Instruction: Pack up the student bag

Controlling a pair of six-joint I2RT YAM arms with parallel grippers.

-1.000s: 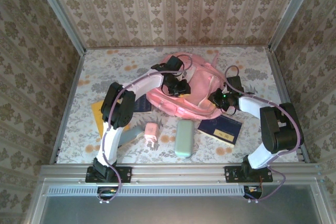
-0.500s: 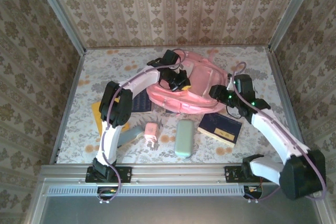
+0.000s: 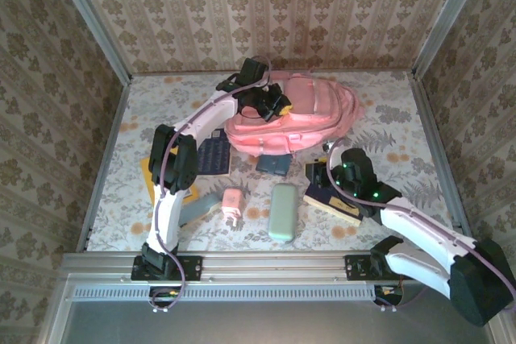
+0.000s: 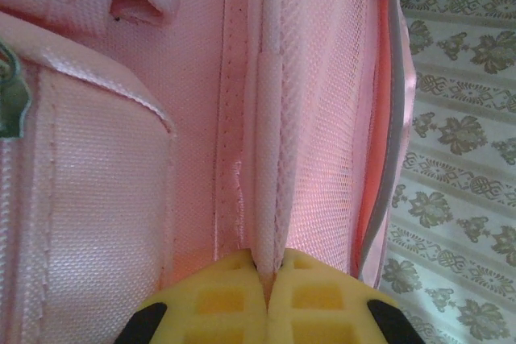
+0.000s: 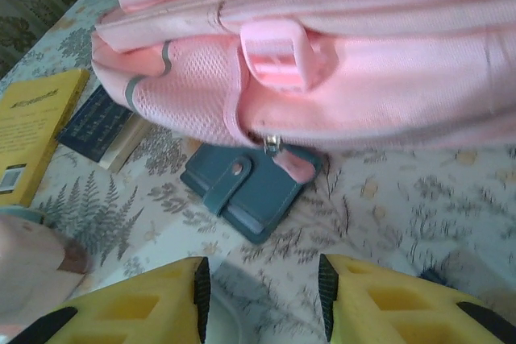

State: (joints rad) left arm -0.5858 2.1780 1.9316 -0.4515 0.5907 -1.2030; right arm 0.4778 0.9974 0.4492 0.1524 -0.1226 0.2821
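The student bag (image 3: 302,114) is a big pink backpack lying at the far middle of the table. My left gripper (image 3: 270,106) rests on its left part. In the left wrist view that gripper (image 4: 268,270) is shut on a raised pink seam of the bag (image 4: 270,159). My right gripper (image 3: 329,168) hovers in front of the bag, apart from it. Seen from the right wrist, it (image 5: 262,294) is open over bare tablecloth with nothing between its fingers. The bag (image 5: 363,78) fills the space ahead of it, a pink zip tab (image 5: 297,167) hanging down.
A teal snap wallet (image 3: 274,164) (image 5: 246,191) lies just under the bag's near edge. A navy book (image 3: 214,155) and yellow book (image 3: 161,179) are left. A navy book with a gold label (image 3: 343,197), a mint case (image 3: 282,211) and a small pink item (image 3: 232,205) lie nearer.
The left gripper has pulled the bag toward the far side, uncovering the teal wallet. The right gripper has opened and drawn back from the bag toward the near side.
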